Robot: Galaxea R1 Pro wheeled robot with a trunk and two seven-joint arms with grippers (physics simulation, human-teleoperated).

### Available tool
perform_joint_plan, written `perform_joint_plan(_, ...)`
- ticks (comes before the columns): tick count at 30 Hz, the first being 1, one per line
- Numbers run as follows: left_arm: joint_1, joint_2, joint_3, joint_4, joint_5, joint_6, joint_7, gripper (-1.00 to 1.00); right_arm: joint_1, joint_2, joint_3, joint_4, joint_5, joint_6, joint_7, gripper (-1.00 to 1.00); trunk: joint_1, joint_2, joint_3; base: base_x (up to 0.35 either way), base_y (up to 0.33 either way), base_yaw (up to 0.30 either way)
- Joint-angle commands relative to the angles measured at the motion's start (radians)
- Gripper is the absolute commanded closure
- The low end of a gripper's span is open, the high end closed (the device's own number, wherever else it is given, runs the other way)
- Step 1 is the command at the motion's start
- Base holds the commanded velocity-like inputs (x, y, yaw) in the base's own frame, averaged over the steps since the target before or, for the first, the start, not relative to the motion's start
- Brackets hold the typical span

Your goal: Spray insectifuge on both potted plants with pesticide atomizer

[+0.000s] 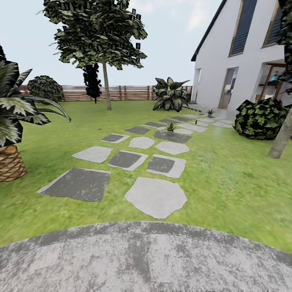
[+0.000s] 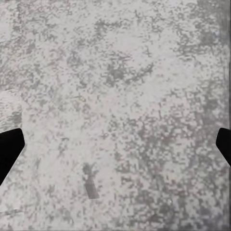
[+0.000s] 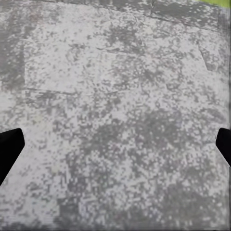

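Note:
The garden lawn (image 1: 227,178) stretches ahead, crossed by a path of grey and white stepping stones (image 1: 156,196). Far along that path are two potted plants, small green rosettes: one (image 1: 170,127) on a dark stone, the other (image 1: 210,112) near the house. Between them stands a tiny dark upright thing (image 1: 196,121), too small to tell whether it is the pesticide atomizer. My left gripper (image 2: 115,144) is open over mottled grey paving, its black fingertips (image 2: 9,149) far apart. My right gripper (image 3: 115,144) is open too, above the same kind of paving, holding nothing.
A rounded grey paved patch (image 1: 146,255) lies right in front. A palm in a woven pot (image 1: 10,162) stands left, a tree (image 1: 106,89) and a brown slatted fence (image 1: 121,92) behind. A large-leaved plant (image 1: 170,95), a round bush (image 1: 259,117), a trunk (image 1: 280,138) and the white house (image 1: 243,69) are on the right.

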Motion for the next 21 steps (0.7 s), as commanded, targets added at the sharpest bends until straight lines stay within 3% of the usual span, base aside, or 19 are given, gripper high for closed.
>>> perform_joint_plan(1, 0.000, 0.000, 0.003, 0.001, 0.000, -0.003, 0.000, -1.00, -0.001, 0.000, -0.001, 0.001, 0.005, -0.003, -0.001, -1.00, 0.000, 0.000, -0.002, 0.000, 0.000, -0.195)
perform_joint_plan(21, 0.000, 0.002, 0.003, 0.001, 0.002, -0.002, 0.000, -1.00, -0.001, 0.001, -0.001, 0.001, 0.006, -0.003, -0.001, -1.00, 0.000, 0.000, -0.028, 0.000, 0.000, -0.195)
